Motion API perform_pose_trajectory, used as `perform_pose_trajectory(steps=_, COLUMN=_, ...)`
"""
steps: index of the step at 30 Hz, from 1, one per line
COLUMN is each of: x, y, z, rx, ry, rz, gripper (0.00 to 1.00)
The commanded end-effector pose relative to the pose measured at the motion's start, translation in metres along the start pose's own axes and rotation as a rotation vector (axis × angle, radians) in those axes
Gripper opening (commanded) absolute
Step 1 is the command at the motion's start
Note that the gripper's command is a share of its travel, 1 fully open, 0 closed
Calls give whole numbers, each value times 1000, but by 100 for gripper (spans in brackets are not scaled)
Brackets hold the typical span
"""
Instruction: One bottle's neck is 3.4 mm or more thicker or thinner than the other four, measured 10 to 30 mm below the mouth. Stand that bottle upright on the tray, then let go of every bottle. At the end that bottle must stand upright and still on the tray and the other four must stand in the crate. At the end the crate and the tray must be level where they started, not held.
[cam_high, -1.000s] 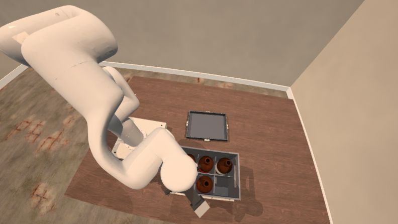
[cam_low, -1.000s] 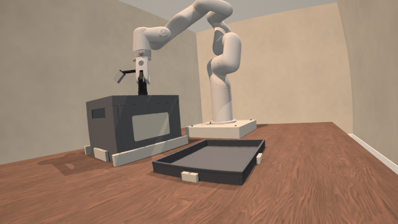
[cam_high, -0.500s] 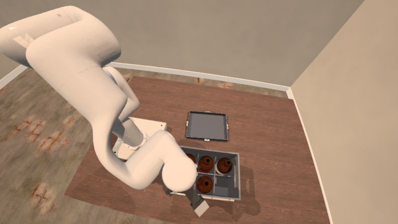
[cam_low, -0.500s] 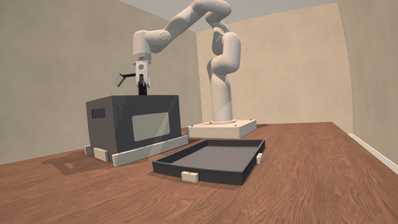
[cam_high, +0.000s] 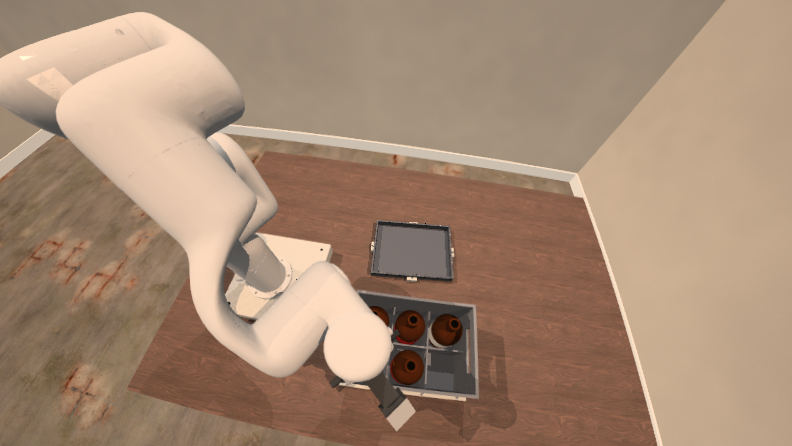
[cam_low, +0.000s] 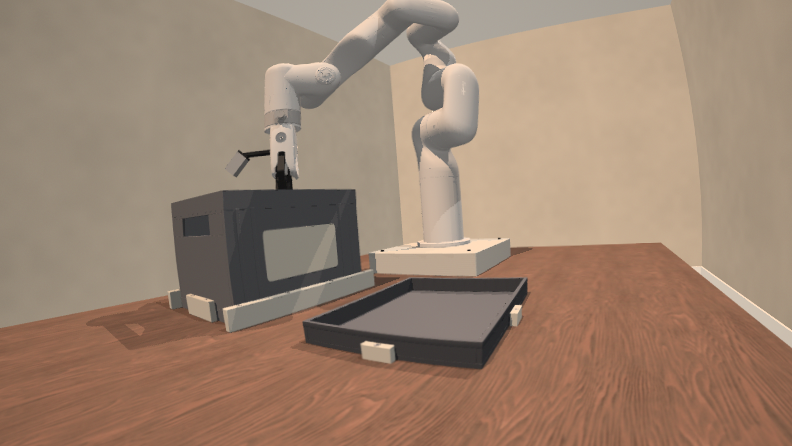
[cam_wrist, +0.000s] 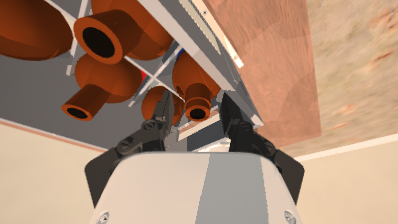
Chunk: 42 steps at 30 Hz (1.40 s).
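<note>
1. Far left of the table: a dark grey crate stood level on the wood, pale blocks against its foot.
2. Above the crate, the white arm reached down from its high elbow; the gripper hung straight down at the crate's rim. A small grey camera block stuck out on a black stalk to its left.
3. The claw stood partly open, holding nothing. In the wrist view its two black fingers straddled the mouth of a brown bottle in a cell beside the crate's wall, without touching it as far as I could tell.
4. Four more brown bottles showed nearby in the wrist view, each upright in its own cell between grey dividers.
5. From above, three bottles were plain and a fourth was partly hidden behind the wrist; one corner cell showed only its grey floor. I could not tell which bottle had the odd neck.
6. Centre: the shallow dark tray lay flat just beside the crate, nothing on it, small pale blocks at its edges.
7. Behind the tray, the arm's pale base plate sat on the table.
8. Right: bare wood ran to a beige wall with white skirting.
</note>
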<state>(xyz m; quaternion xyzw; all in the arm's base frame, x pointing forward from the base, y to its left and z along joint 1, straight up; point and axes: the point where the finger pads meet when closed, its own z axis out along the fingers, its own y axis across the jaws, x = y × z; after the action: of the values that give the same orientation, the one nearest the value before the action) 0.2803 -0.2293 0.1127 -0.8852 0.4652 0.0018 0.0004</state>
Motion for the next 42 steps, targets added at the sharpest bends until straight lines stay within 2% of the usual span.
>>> perform_pose_trajectory(steps=1, x=1, y=0, z=-1, rx=1, ry=4, rz=0, gripper=65)
perform_pose_trajectory(steps=15, x=1, y=0, z=-1, rx=1, ry=4, rz=0, gripper=65)
perform_pose_trajectory(steps=16, x=1, y=0, z=-1, rx=1, ry=4, rz=0, gripper=0)
perform_pose_trajectory(steps=42, x=1, y=0, z=-1, rx=1, ry=4, rz=0, gripper=0)
